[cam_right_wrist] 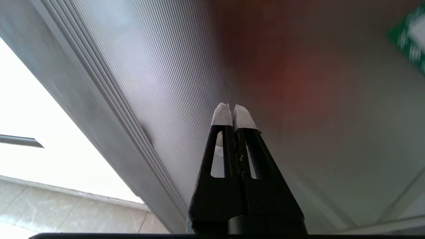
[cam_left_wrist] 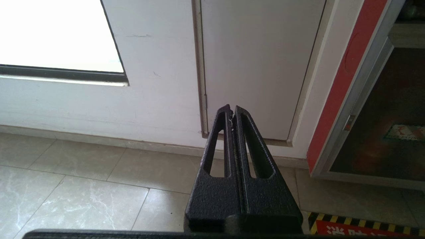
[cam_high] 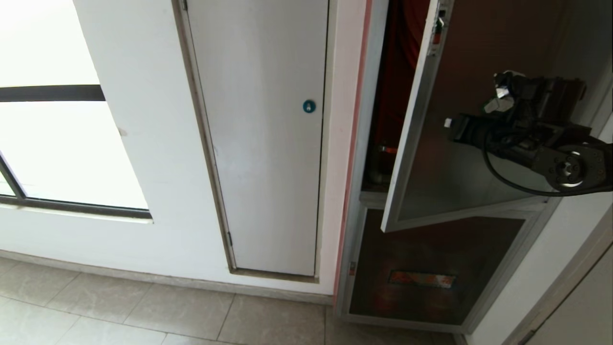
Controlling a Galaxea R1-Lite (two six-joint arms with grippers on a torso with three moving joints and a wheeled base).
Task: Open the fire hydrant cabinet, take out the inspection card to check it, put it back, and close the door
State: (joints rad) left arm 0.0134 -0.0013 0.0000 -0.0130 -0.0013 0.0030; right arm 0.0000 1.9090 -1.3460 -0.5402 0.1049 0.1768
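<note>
The fire hydrant cabinet (cam_high: 357, 201) stands at the right, its aluminium frame around a red-lined inside (cam_high: 397, 72). Its door (cam_high: 412, 120) of dark tinted glass hangs partly open, swung out towards me. My right gripper (cam_high: 450, 123) is shut and empty, level in front of the door's glass. In the right wrist view its white-taped fingertips (cam_right_wrist: 232, 114) are close to the glass (cam_right_wrist: 315, 99), with a green-edged sticker (cam_right_wrist: 411, 36) at one corner. My left gripper (cam_left_wrist: 231, 111) is shut, well above the floor and away from the cabinet. The inspection card is out of view.
A plain white panel with a blue round lock (cam_high: 309, 106) is left of the cabinet, and a bright window (cam_high: 57, 143) further left. The cabinet's lower dark panel (cam_high: 421, 279) carries a sticker. A yellow-black striped floor marking (cam_left_wrist: 365, 225) lies on the tiles.
</note>
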